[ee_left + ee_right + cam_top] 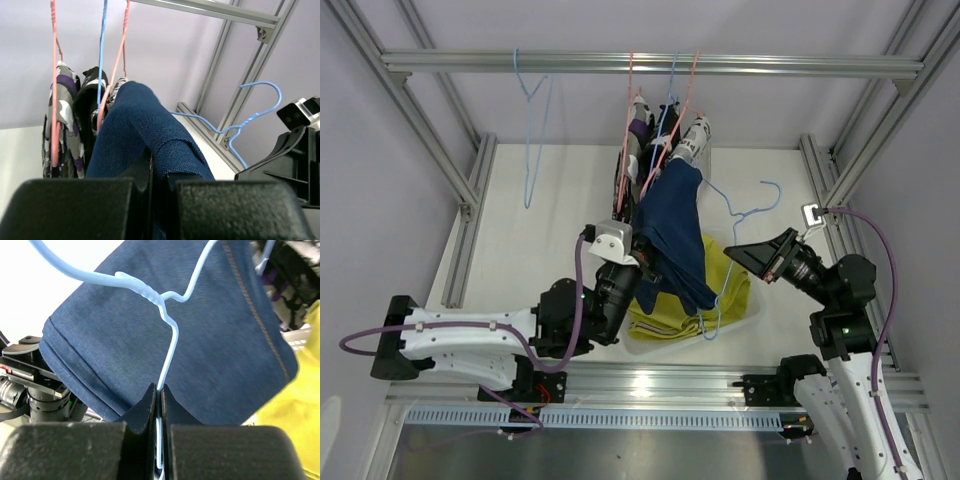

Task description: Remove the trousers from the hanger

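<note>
The navy trousers point(672, 232) hang in a long fold over the middle of the table. My left gripper point(647, 262) is shut on their left edge, and in the left wrist view the blue cloth point(145, 130) is pinched between the jaws point(159, 176). My right gripper point(730, 250) is shut on the wire of a light blue hanger point(742, 214). That wire point(170, 340) runs up across the navy cloth point(125, 335) from the closed jaws point(160, 390). Whether the cloth still lies over the hanger bar is hidden. Yellow trousers point(725, 285) lie in a bin below.
A clear bin point(754, 302) holds the yellow trousers. Patterned trousers point(638, 128) and a black-and-white pair point(694, 135) hang on pink and blue hangers from the top rail point(800, 66). An empty blue hanger point(532, 130) hangs at the left. Frame posts flank the table.
</note>
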